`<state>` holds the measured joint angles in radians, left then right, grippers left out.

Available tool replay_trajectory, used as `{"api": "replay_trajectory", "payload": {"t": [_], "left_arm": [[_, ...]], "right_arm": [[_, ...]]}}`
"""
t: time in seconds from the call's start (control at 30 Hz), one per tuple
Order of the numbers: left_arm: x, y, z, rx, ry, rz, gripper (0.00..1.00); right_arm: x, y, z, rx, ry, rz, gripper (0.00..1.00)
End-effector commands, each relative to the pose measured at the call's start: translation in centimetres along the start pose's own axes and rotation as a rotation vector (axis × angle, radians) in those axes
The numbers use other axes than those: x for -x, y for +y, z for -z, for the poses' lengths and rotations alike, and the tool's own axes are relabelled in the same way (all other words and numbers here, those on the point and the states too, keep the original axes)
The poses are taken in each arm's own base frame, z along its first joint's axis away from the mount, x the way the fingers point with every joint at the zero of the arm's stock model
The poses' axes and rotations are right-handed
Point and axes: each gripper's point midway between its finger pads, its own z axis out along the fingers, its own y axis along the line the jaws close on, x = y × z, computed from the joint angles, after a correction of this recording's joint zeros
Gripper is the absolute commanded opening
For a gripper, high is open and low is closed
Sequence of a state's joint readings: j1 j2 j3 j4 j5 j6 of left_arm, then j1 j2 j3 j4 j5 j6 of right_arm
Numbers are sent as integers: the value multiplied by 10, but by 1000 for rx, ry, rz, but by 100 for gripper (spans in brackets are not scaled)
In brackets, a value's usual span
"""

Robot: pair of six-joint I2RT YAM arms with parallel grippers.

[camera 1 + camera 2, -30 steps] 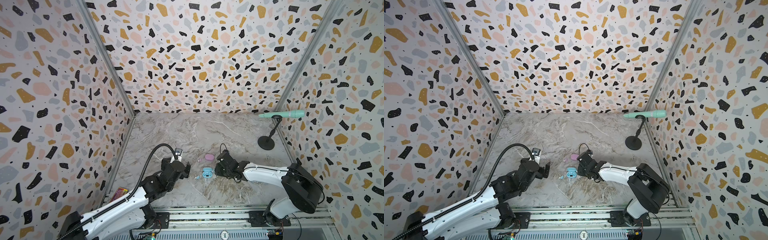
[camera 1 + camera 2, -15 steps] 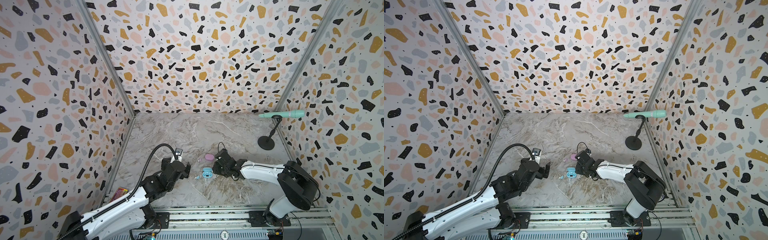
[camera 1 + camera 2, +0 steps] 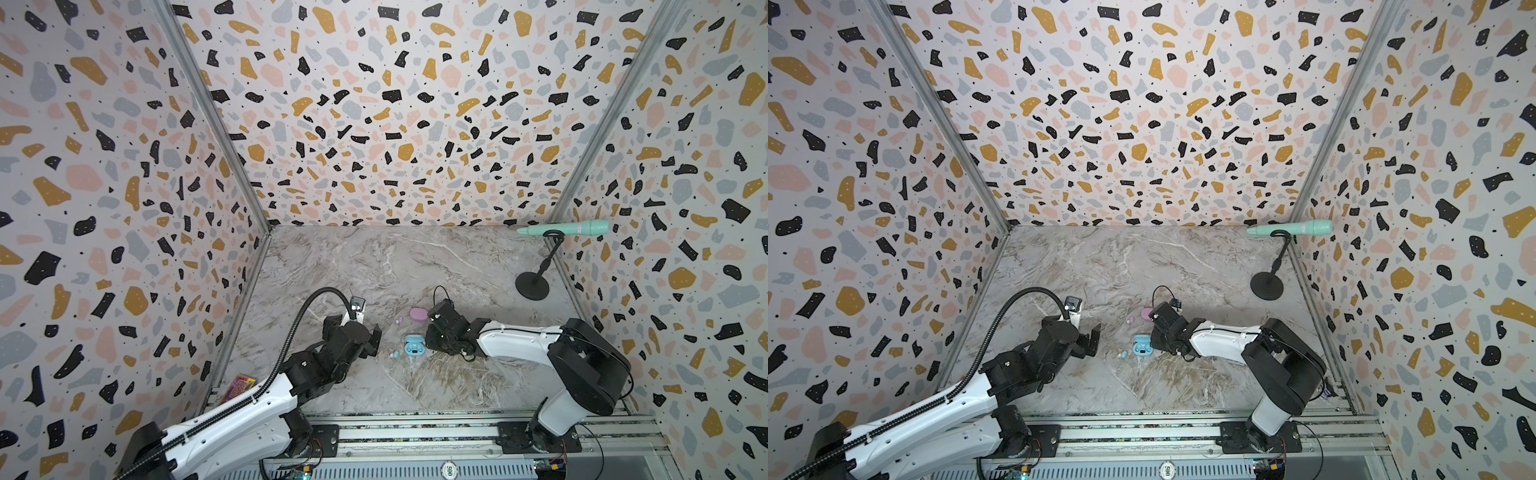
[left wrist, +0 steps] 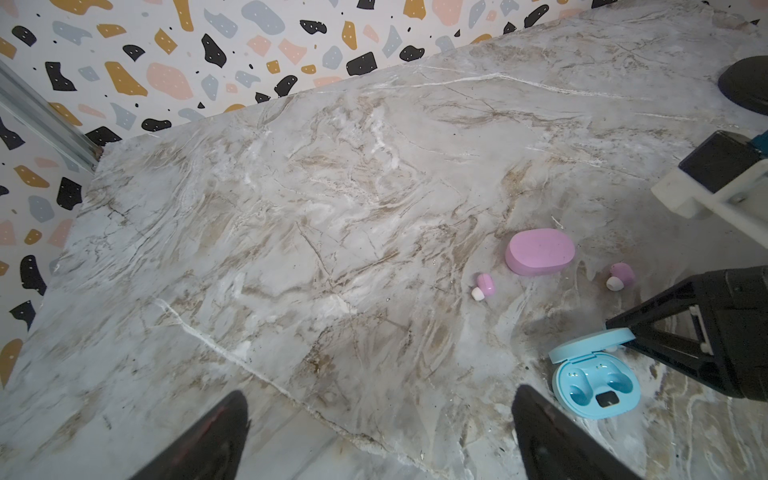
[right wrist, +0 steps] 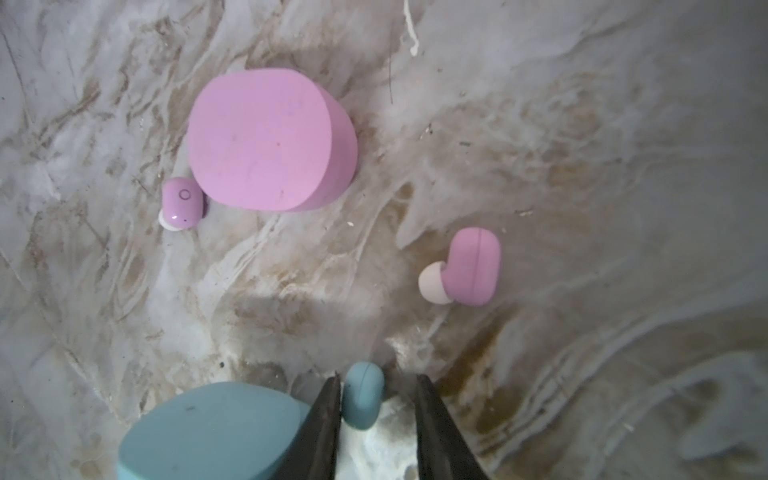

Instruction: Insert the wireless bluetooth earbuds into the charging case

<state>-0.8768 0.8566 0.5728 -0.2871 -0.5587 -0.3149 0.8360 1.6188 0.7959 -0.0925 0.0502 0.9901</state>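
Right wrist view. Shows the right hand (image 5: 378,378) narrow, astride a blue earbud (image 5: 363,395) pressed to one finger (image 5: 328,415), clear of the other. Puts the blue case (image 5: 212,432) just beside that finger, the shut pink case (image 5: 266,141) farther along the table (image 5: 582,166), a pink earbud (image 5: 183,203) just beside it, a second pink earbud (image 5: 465,270) apart. Left wrist view. Shows the left hand (image 4: 380,392) spread wide above the table, blue case lid up. In a top view, sets a second blue earbud (image 3: 394,354) just beside the blue case.
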Motion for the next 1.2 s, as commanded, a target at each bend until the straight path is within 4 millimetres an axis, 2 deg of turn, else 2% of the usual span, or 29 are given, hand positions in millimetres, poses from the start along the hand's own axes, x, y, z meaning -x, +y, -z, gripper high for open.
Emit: {"api": "replay_trajectory", "payload": {"t": [0.0, 0.73, 1.17], "left_arm": [[8, 1, 1, 0, -23, 9, 100], [8, 0, 1, -2, -21, 7, 100], [7, 0, 1, -2, -17, 5, 100]], "right_arm": [[11, 5, 1, -2, -34, -13, 31], [4, 1, -11, 9, 3, -19, 26], [7, -1, -2, 23, -19, -24, 21]]}}
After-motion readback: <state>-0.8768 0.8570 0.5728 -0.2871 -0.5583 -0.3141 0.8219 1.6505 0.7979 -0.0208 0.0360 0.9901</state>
